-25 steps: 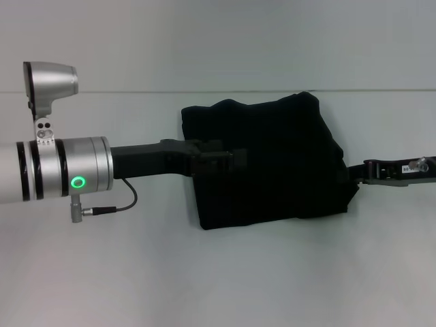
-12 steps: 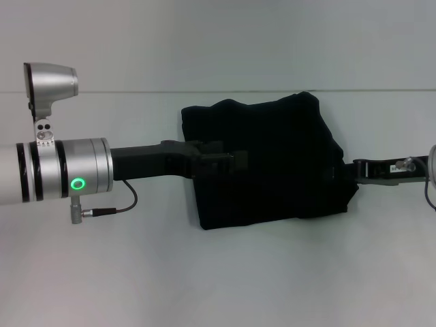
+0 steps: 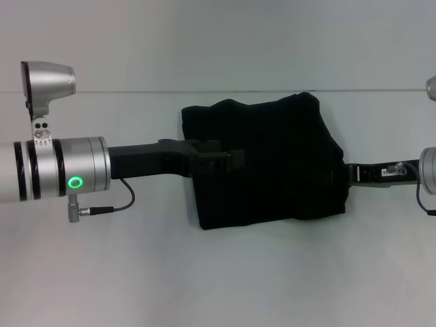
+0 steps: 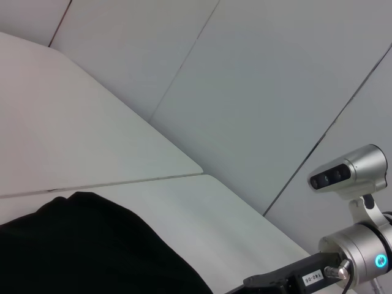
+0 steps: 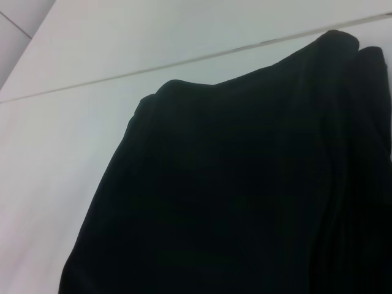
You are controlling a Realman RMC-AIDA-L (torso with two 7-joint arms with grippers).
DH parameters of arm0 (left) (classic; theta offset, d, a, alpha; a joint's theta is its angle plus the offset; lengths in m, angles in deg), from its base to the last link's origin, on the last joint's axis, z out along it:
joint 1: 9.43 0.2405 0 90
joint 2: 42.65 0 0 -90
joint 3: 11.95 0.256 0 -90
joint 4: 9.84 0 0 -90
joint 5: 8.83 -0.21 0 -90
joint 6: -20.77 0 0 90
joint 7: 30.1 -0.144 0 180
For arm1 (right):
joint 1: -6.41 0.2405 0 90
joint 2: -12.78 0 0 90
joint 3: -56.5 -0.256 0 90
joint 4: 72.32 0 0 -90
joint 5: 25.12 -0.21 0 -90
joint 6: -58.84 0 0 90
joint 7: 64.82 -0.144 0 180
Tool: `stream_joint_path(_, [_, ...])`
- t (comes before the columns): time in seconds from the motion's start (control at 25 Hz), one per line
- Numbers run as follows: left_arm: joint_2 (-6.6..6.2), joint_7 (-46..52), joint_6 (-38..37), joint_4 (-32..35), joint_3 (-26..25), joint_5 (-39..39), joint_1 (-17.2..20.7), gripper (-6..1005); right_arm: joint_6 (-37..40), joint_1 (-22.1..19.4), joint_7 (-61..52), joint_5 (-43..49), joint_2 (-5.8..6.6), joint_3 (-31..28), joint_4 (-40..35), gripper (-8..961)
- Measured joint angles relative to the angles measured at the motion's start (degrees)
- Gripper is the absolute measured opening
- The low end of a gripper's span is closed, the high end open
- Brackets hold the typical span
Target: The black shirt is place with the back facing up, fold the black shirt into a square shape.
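Observation:
The black shirt (image 3: 279, 157) lies on the white table as a rough square bundle with rumpled edges; no lettering shows. My left gripper (image 3: 235, 161) reaches in low from the left and sits over the shirt's left part, black against black. My right gripper (image 3: 346, 176) comes in from the right, its tip at the shirt's right edge. The left wrist view has the shirt (image 4: 79, 245) low in the picture and the right arm (image 4: 358, 254) beyond it. Dark cloth of the shirt (image 5: 233, 196) fills most of the right wrist view.
The white table (image 3: 218, 272) extends in front of the shirt and to both sides. A seam in it runs just behind the shirt, with more white table beyond. A cable (image 3: 116, 204) hangs under my left wrist.
My right gripper has moved left, up to the shirt's right edge, nudging the lower right corner slightly inward. The left arm has barely moved.

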Motion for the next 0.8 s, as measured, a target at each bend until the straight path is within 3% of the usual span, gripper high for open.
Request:
stream_joint_path(0.12, [0.00, 0.0, 0.1, 0.0, 0.0, 0.0, 0.0, 770, -0.2, 0.0, 0.0, 0.0, -0.15, 0.0, 0.0, 352])
stream_joint_path(0.36, [0.00, 0.0, 0.4, 0.0, 0.0, -0.1, 0.0, 771, 0.5, -0.7, 0.9, -0.2, -0.19, -0.7, -0.3, 128])
stream_joint_path(0.6, [0.00, -0.1, 0.3, 0.0, 0.0, -0.1, 0.0, 772, 3.3, -2.6, 2.9, -3.3, -0.14, -1.0, -0.6, 26])
stream_joint_path(0.8, [0.00, -0.1, 0.1, 0.0, 0.0, -0.1, 0.0, 772, 5.8, -4.5, 4.1, -4.9, -0.19, -1.0, -1.9, 25])
